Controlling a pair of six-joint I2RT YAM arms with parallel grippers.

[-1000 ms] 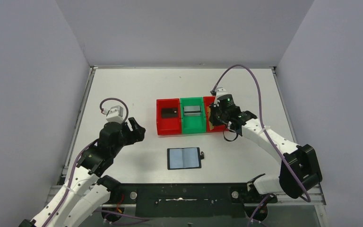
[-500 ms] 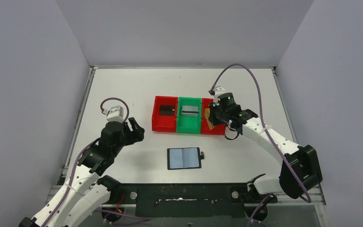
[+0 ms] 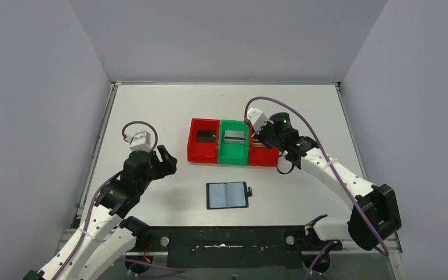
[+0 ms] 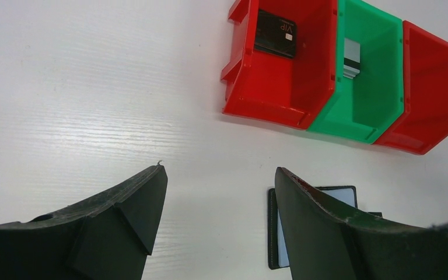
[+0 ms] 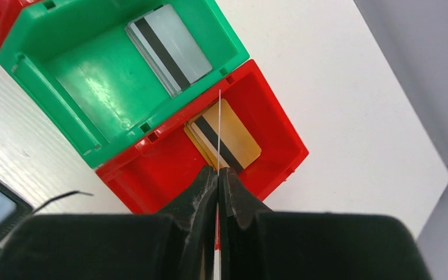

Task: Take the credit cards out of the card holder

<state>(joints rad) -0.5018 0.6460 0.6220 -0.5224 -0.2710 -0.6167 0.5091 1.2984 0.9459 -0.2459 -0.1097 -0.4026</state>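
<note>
Enclosure, viewed from above. White tabletop (image 3: 151,105), faint linear grain, soft sheen under even, diffuse light. Plain pale lavender-grey walls stood on three sides: left wall (image 3: 35,116), back wall (image 3: 227,35), right wall (image 3: 420,87). Thin metal rim (image 3: 224,83) bordered tabletop's far edge. Black mounting plate (image 3: 210,234) spanned near edge.

Bright, even overhead light leaves only faint, soft shadows. The white ribbed desk (image 4: 81,122) shows mild sheen; both wrist views soften at the bottom edge.
</note>
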